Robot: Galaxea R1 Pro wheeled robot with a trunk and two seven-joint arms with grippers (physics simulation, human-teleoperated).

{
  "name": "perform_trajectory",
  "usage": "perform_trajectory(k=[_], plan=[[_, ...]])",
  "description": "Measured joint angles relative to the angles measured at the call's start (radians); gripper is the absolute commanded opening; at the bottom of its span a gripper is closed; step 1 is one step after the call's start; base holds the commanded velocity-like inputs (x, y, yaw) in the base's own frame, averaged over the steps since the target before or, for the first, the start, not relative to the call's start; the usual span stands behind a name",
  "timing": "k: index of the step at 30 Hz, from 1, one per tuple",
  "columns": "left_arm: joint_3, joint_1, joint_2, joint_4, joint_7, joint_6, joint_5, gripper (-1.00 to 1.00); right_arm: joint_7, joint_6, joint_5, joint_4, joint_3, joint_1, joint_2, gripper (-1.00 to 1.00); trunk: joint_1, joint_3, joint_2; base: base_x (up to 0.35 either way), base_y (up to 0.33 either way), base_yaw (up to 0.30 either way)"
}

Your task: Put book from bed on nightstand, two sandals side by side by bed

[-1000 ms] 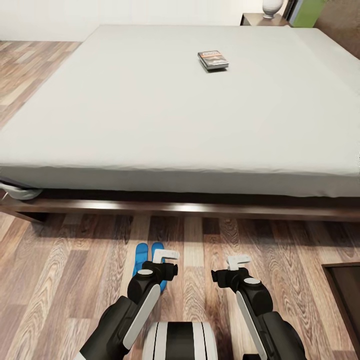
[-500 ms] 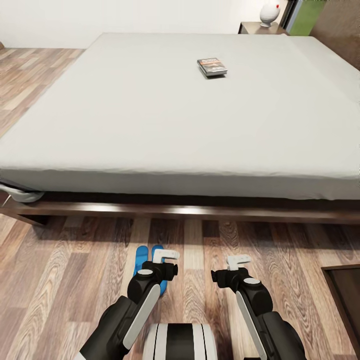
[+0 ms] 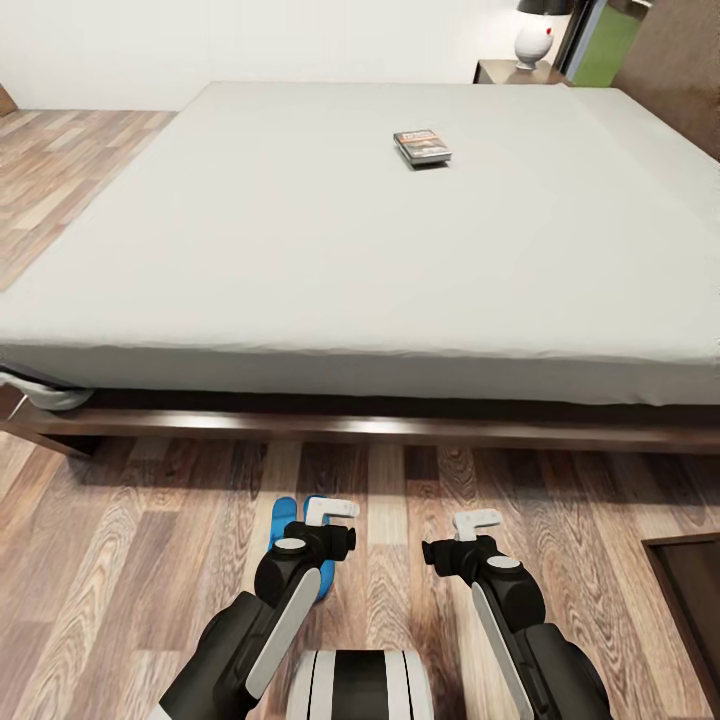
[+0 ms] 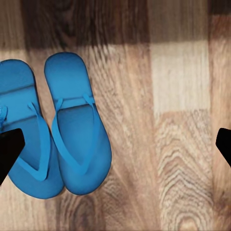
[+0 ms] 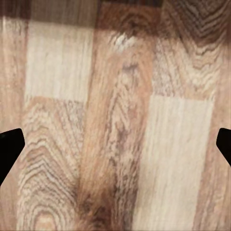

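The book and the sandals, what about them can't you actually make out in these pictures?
- Book: head view, too small and far to read the cover lettering.
- Sandals: head view, the left gripper and its arm cover most of both; only the bed-side ends and part of one near end show.
- Outer sandal: left wrist view, cut off by the picture edge and partly behind a dark fingertip.

- Your left pincer [image 3: 331,509] hangs low over the floor [image 3: 120,560], jaws spread wide and holding nothing.
- Your right pincer [image 3: 476,520] sits level beside it, equally wide and bare.
- Both forearms reach forward from your trunk, angled inward.
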State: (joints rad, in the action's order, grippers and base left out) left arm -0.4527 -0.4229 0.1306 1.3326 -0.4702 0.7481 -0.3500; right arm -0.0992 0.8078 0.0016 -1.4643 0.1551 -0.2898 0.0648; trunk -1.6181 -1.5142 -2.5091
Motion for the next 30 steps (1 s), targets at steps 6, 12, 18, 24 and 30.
perform_trajectory(k=[6, 12, 18, 24, 30], plan=[[0.0, 0.0, 0.0, -0.001, 0.0, 0.0, 0.0, 1.0, 0.0, 0.0, 0.0, 0.0, 0.0, 0.0, 0.0, 1.0, 0.0, 0.01, 0.0, 0.0, 0.0, 0.0], [0.0, 0.0, 0.0, -0.002, 0.0, 0.0, 0.0, 1.0, 0.0, -0.001, 0.0, 0.0, 0.0, 0.0, 0.0, 1.0, 0.0, 0.019, 0.0, 0.0, 0.0, 0.0], [0.0, 0.0, 0.0, -0.002, 0.0, 0.0, 0.0, 1.0, 0.0, -0.001, 0.0, 0.0, 0.0, 0.0, 0.0, 1.0, 0.0, 0.029, 0.0, 0.0, 0.0, 0.0], [0.0, 0.0, 0.0, -0.002, 0.0, 0.0, 0.0, 1.0, 0.0, -0.001, 0.0, 0.0, 0.0, 0.0, 0.0, 1.0, 0.0, 0.038, 0.0, 0.0, 0.0, 0.0], [0.0, 0.0, 0.0, -0.001, 0.0, 0.0, 0.0, 1.0, 0.0, -0.002, 0.0, 0.0, 0.001, 0.0, 0.0, 1.0, 0.0, 0.048, 0.0, 0.0, 0.0, 0.0]])
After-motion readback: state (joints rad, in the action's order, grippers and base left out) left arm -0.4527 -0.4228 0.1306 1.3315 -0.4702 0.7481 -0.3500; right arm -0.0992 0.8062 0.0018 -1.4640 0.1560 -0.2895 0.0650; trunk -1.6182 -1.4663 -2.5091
